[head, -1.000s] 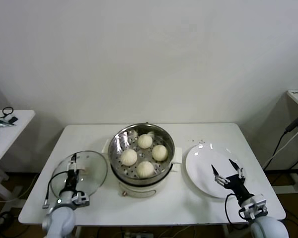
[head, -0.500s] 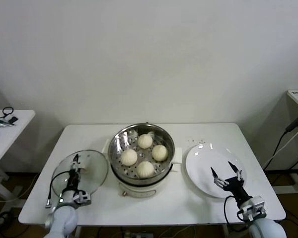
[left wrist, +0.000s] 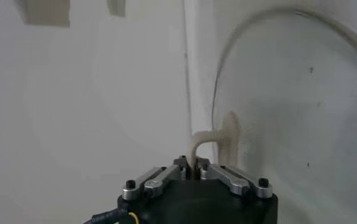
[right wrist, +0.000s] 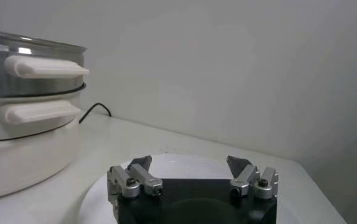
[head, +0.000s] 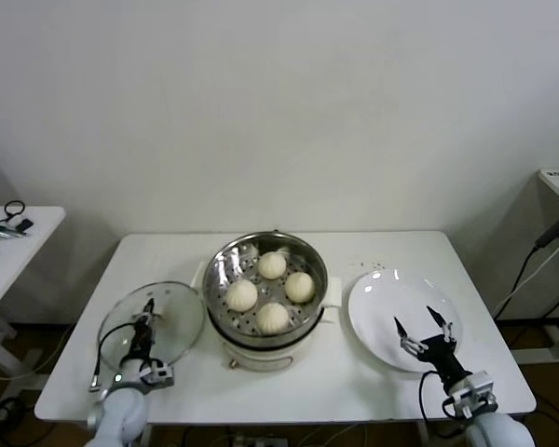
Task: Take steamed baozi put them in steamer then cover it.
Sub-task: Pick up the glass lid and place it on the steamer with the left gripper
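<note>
We see a white table point(head: 373, 251) with the steamer point(head: 266, 296) in the middle of it. Its shiny basket sits on a white pot base, and two white side handles point(right wrist: 41, 66) stick out, one above the other. It has no cover on it. Four steamed baozi point(head: 271, 291) lie inside the basket, close together on the floor with the holes.

The cover point(head: 152, 324) lies flat on the table near the front left corner, just beside the steamer. It is clear glass with a metal rim. Our left gripper point(head: 146, 318) is over it. Its jaws are squeezed shut on the cream-white handle point(left wrist: 218, 141) of the cover, and the two fingers point(left wrist: 160, 178) almost meet around that thin handle.

A flat white plate point(head: 402, 318) lies near the front right corner of the table, on the other side of the steamer. Our right gripper point(head: 423, 331) hangs over the front edge of the plate. Its jaws stand wide open, with nothing between them.

A second small table point(head: 14, 242) stands off to the left with a few little things on it.
</note>
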